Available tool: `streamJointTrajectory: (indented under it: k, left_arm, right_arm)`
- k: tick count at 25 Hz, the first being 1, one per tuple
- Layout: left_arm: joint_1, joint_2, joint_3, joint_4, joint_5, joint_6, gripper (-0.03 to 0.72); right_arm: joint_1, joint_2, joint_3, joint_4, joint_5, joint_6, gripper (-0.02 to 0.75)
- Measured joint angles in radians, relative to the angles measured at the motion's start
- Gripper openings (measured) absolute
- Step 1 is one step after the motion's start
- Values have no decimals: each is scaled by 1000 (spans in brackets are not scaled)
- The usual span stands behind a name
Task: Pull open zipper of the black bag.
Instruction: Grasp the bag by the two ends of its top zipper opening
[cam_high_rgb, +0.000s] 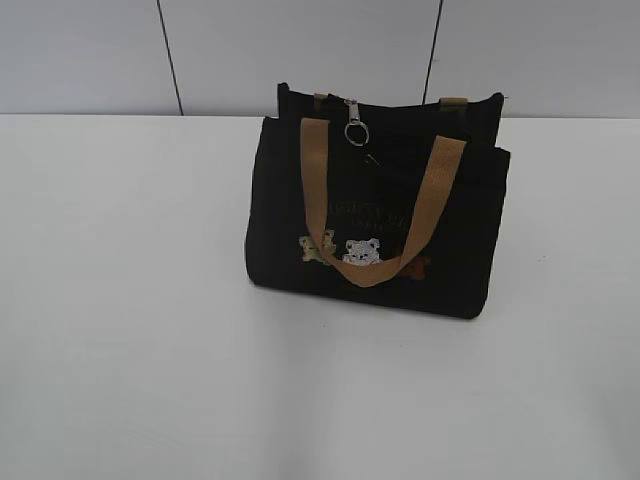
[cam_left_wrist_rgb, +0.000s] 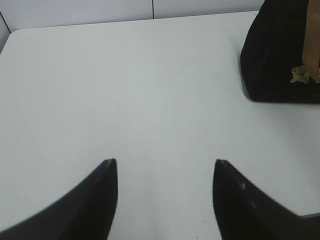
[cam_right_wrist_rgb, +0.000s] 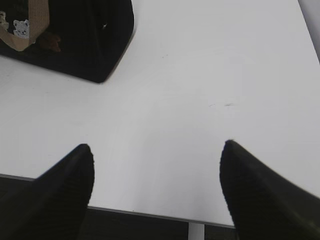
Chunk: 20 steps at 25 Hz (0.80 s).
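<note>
Black bag (cam_high_rgb: 375, 230) upright on counter (cam_high_rgb: 130, 300), zipper (cam_high_rgb: 354, 118) closed. Left pincer (cam_left_wrist_rgb: 165, 167) and right pincer (cam_right_wrist_rgb: 157, 150) both spread, empty, clear of bag.

A white table (cam_high_rgb: 130, 330) fills the foreground, backed by a pale panelled wall (cam_high_rgb: 90, 50) with dark seams.

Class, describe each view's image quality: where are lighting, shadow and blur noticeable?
Exterior view: soft, even light; the black bag swallows detail, its lettering barely legible, a faint shadow beneath. Left wrist view: the left end effector looms blurred. Right wrist view: the right end effector likewise, table bright.
</note>
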Motion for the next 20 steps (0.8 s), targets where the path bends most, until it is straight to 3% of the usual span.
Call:
streamJointTrajectory:
  k: [14, 20]
  left_arm:
    - [0, 16, 0, -7, -2, 0, 449]
    - [0, 262, -30, -78, -111, 0, 449]
  right_arm:
    - [0, 0, 0, 0, 0, 0, 593]
    - [0, 0, 0, 0, 0, 0, 593]
